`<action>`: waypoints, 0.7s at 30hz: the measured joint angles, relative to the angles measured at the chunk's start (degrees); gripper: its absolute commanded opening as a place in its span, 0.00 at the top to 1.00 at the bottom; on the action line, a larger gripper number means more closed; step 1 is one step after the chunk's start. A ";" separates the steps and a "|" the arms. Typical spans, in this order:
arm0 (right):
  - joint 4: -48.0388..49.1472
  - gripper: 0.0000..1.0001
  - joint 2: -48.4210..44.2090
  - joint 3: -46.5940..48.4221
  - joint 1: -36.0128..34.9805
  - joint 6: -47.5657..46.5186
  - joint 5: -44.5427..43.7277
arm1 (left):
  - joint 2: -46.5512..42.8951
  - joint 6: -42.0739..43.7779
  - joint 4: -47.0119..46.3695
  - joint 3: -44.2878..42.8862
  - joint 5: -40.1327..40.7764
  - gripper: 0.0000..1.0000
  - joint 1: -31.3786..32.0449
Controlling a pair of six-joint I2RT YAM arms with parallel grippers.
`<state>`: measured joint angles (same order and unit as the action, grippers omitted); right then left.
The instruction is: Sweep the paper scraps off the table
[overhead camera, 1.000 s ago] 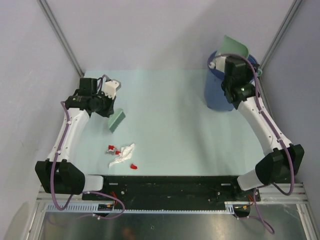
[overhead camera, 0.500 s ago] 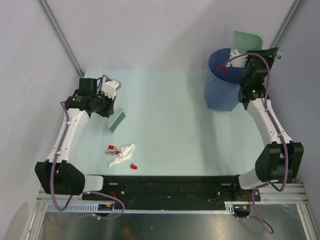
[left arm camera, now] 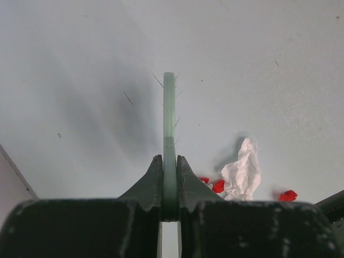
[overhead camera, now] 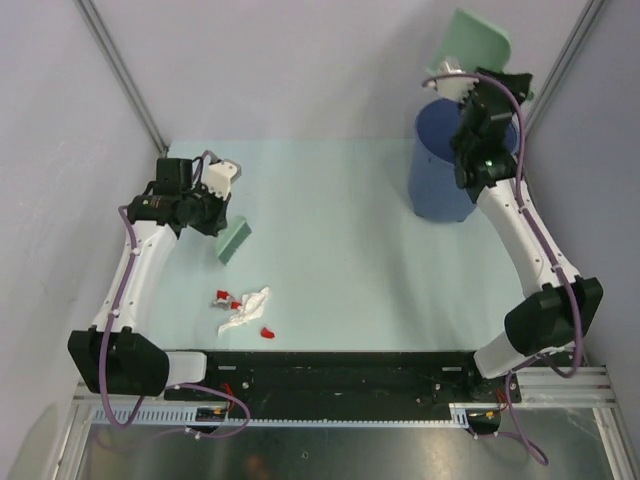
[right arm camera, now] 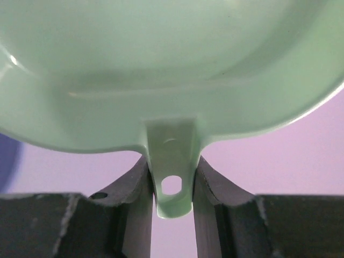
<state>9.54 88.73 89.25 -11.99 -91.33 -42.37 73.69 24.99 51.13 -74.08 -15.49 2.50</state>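
Note:
On the table (overhead camera: 340,230), near its front left, lie the paper scraps: a white crumple (overhead camera: 248,308) with tiny red pieces (overhead camera: 221,296) beside it; the left wrist view shows the same white crumple (left arm camera: 243,171) and red pieces (left arm camera: 217,186). My left gripper (overhead camera: 213,213) (left arm camera: 169,158) is shut on the pale green brush (overhead camera: 234,241) (left arm camera: 169,113), held just behind the scraps. Far right, my right gripper (overhead camera: 468,92) (right arm camera: 171,161) is shut on the handle of the pale green dustpan (overhead camera: 470,45) (right arm camera: 161,64), raised above the bin.
A tall dark blue bin (overhead camera: 440,175) stands at the table's far right corner, under the dustpan. A black and metal rail (overhead camera: 330,372) runs along the near edge. Grey walls and slanted metal posts close in the back and sides.
The right arm has swung the dustpan from its tilt over the bin's mouth out to the right, then up and back above the bin. The left arm and brush stayed put.

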 measured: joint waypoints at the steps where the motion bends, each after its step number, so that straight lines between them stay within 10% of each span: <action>1: -2.82 1.00 0.00 3.10 -2.23 4.28 -0.59 | 0.00 0.00 0.00 0.00 -0.15 1.00 0.00; 6: -24.90 1.00 -1.25 17.79 -18.18 31.74 -2.12 | -0.85 -0.42 0.07 0.20 -0.87 1.00 0.00; 11: -38.21 1.00 -3.85 10.38 -32.26 48.68 -1.49 | -5.66 0.87 4.48 0.24 -1.51 1.00 0.04; 21: -57.96 1.00 6.47 0.28 -38.77 72.43 -1.20 | -16.94 5.07 10.73 11.78 31.76 1.00 -2.71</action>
<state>-48.42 95.20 89.54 -50.76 -18.90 -43.57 56.75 30.06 61.87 -62.30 16.27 -0.21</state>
